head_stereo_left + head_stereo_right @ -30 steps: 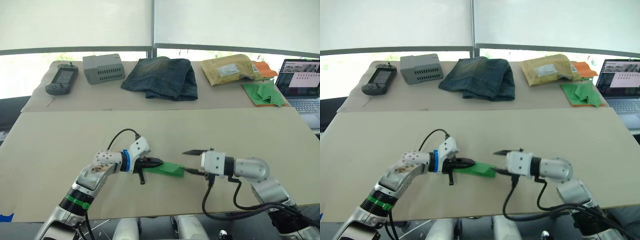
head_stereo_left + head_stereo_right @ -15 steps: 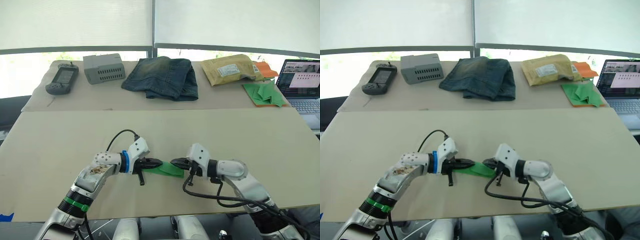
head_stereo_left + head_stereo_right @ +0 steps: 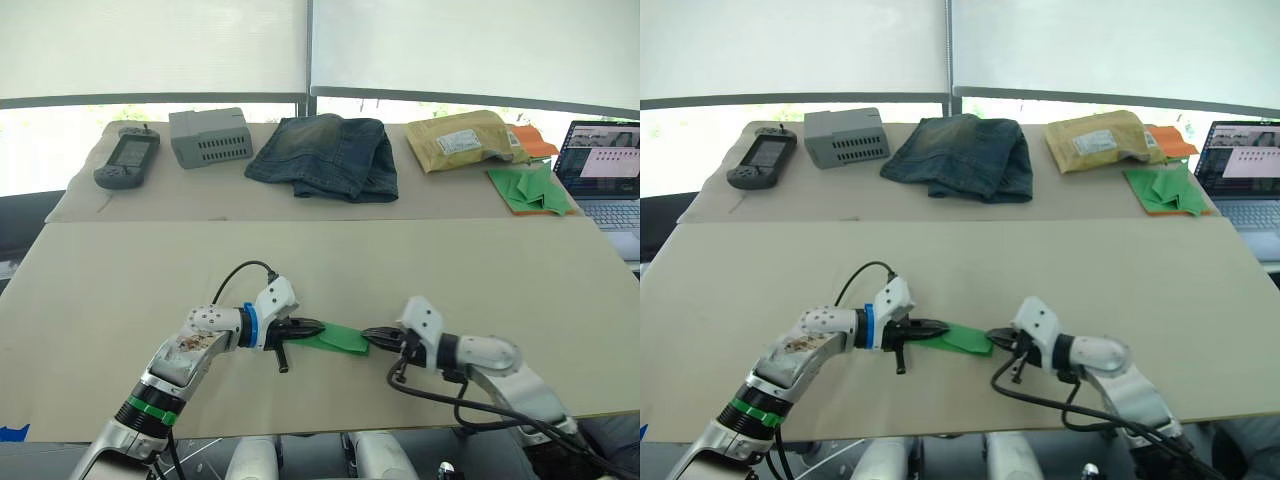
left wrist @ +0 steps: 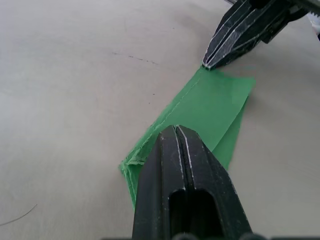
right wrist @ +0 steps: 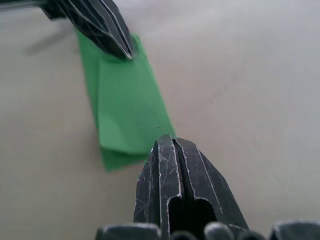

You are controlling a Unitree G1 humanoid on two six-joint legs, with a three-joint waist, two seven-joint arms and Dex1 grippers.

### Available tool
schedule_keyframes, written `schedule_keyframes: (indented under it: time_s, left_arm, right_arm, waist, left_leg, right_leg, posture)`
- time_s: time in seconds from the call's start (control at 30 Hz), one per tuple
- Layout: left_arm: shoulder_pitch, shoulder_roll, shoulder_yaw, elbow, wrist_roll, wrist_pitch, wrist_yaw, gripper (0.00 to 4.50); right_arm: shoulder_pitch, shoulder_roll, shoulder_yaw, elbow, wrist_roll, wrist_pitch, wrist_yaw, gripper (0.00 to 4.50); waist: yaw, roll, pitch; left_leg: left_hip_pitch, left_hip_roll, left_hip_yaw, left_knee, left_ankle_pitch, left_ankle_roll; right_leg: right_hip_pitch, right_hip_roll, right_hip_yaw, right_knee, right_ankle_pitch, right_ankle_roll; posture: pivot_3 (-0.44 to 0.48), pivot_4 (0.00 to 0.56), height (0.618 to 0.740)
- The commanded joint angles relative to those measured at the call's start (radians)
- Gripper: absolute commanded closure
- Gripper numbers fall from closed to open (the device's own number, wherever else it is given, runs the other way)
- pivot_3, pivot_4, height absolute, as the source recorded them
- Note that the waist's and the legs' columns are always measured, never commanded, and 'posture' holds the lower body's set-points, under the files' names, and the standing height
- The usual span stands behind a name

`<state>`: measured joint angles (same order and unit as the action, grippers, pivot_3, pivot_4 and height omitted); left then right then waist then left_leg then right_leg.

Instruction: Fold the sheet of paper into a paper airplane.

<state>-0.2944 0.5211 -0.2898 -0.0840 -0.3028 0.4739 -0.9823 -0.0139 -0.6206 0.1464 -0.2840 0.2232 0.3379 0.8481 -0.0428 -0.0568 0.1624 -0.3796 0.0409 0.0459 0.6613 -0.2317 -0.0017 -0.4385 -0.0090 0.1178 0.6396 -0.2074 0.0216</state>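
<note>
The sheet of paper (image 3: pixel 340 340) lies on the tan table as a narrow, layered bright green strip between my two grippers. My left gripper (image 3: pixel 318 326) is shut, and its tip (image 4: pixel 175 129) rests on top of the strip's left end rather than clamping it. My right gripper (image 3: pixel 368 335) is also shut, with its tip (image 5: pixel 164 140) at the strip's right end, touching a corner. In the left wrist view the right gripper's fingertips (image 4: pixel 215 55) meet that far corner of the paper (image 4: pixel 210 107).
A second table at the back holds a handheld console (image 3: pixel 125 160), a grey box (image 3: pixel 209 136), blue jeans (image 3: pixel 325 155), a yellow padded envelope (image 3: pixel 465 140), and a heap of green paper pieces with an orange sheet (image 3: pixel 528 185). A laptop (image 3: pixel 605 170) stands at the far right.
My right gripper was open beside the paper a second ago. It swung in over the right end, shut, and now sits at that end's corner. The left gripper has stayed put.
</note>
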Motion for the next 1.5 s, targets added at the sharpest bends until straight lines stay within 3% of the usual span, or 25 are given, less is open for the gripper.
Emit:
schedule_keyframes:
  time_s: [0.03, 0.3, 0.57, 0.93, 1.1, 1.3, 1.5]
  left_arm:
    - [0.012, 0.011, 0.0, 0.007, 0.01, -0.006, -0.013, 4.5]
    - [0.021, 0.016, 0.021, -0.006, 0.001, -0.004, -0.017, 4.5]
    - [0.016, -0.001, 0.036, -0.023, -0.021, 0.016, -0.005, 4.5]
    - [0.068, 0.028, 0.075, -0.081, -0.025, 0.033, 0.014, 4.5]
    - [0.088, 0.048, 0.101, -0.109, -0.036, 0.041, 0.013, 4.5]
    - [0.086, 0.101, 0.188, -0.176, -0.126, 0.074, -0.03, 4.5]
    - [0.118, 0.244, 0.259, -0.254, -0.225, 0.15, -0.128, 4.5]
  right_arm:
    - [0.026, -0.028, -0.037, -0.023, 0.027, 0.014, 0.018, 4.48]
    - [-0.098, -0.005, -0.082, -0.102, 0.142, 0.007, 0.046, 4.48]
    - [-0.231, 0.001, 0.125, -0.026, -0.009, 0.057, 0.055, 4.48]
    - [-0.264, 0.009, 0.246, 0.084, -0.072, 0.075, 0.123, 4.48]
    - [-0.275, 0.021, 0.215, 0.1, -0.048, 0.055, 0.128, 4.48]
    - [-0.309, 0.011, 0.095, -0.04, 0.102, 0.112, 0.169, 4.48]
    - [-0.368, -0.037, 0.095, -0.194, 0.179, 0.292, 0.172, 4.48]
  waist:
    - [-0.001, 0.0, 0.0]
    - [-0.006, 0.0, 0.0]
    - [-0.002, 0.0, 0.0]
    - [-0.004, 0.0, 0.0]
    - [-0.004, 0.0, 0.0]
    - [-0.003, 0.0, 0.001]
    - [-0.006, 0.0, 0.001]
  left_leg:
    - [0.0, 0.0, 0.0, 0.0, 0.0, 0.0]
    - [-0.001, 0.0, 0.0, 0.0, 0.0, 0.0]
    - [-0.004, 0.0, -0.003, 0.0, 0.0, 0.0]
    - [-0.004, -0.001, -0.004, 0.0, -0.001, 0.001]
    - [-0.003, -0.001, -0.004, 0.0, -0.001, 0.001]
    - [-0.005, -0.001, -0.004, 0.0, -0.001, 0.001]
    - [-0.006, 0.001, -0.005, 0.0, -0.001, 0.0]
  right_leg:
    - [0.0, 0.0, 0.0, 0.0, 0.0, 0.0]
    - [-0.001, 0.0, 0.0, 0.0, 0.0, 0.0]
    - [-0.002, 0.0, -0.001, 0.0, 0.0, 0.0]
    - [-0.002, 0.0, -0.001, -0.001, -0.001, 0.0]
    - [-0.001, 0.0, -0.002, 0.0, -0.001, 0.0]
    - [-0.003, 0.0, -0.002, 0.0, -0.001, 0.0]
    - [-0.005, 0.001, -0.003, 0.0, -0.002, -0.001]
  posture:
    - [0.0, 0.15, 0.728]
    - [0.0, 0.15, 0.728]
    - [0.0, 0.15, 0.728]
    - [0.0, 0.15, 0.728]
    - [0.0, 0.15, 0.728]
    - [0.0, 0.15, 0.728]
    - [0.0, 0.15, 0.728]
